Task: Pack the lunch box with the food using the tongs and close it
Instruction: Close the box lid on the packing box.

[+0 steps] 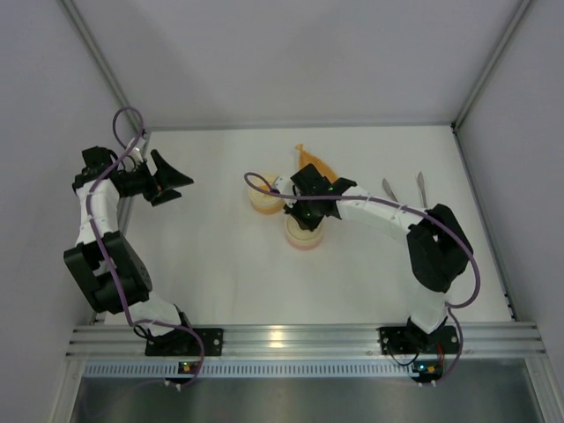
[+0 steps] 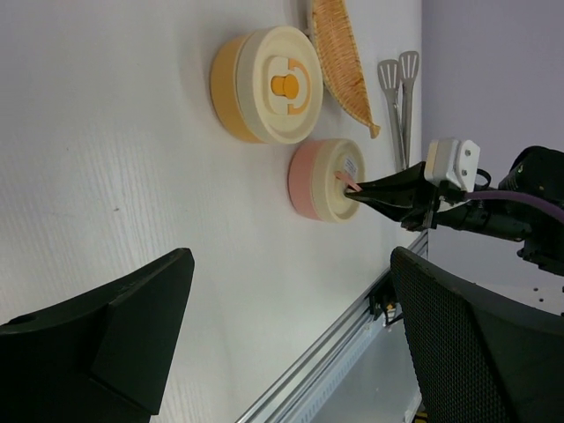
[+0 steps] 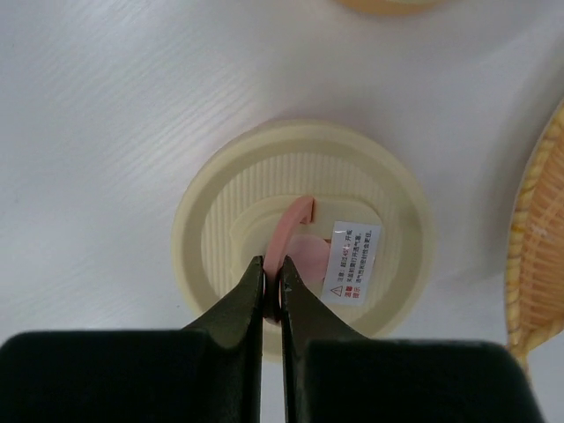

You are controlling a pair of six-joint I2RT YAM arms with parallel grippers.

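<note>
Two round cream-lidded containers on the white table (image 1: 220, 264): orange container (image 2: 263, 84) just beside the woven boat-shaped dish (image 2: 339, 57), pink container (image 2: 324, 179) nearer the arms. Right tool (image 3: 271, 269) clenched on the pink tab (image 3: 289, 225) standing up from the pink container's lid. Left tool (image 1: 176, 182) released, fingers wide, over the table's left side. Tongs (image 2: 389, 77) lie flat right of the dish, untouched.

The white table (image 2: 115, 159) bears an orange round container (image 2: 260, 84) with a cream lid, a pink round container (image 2: 324, 179) with a cream lid just beside it, a woven boat-shaped dish (image 2: 339, 53) behind them, and silver tongs (image 2: 407, 88) near the dish.
</note>
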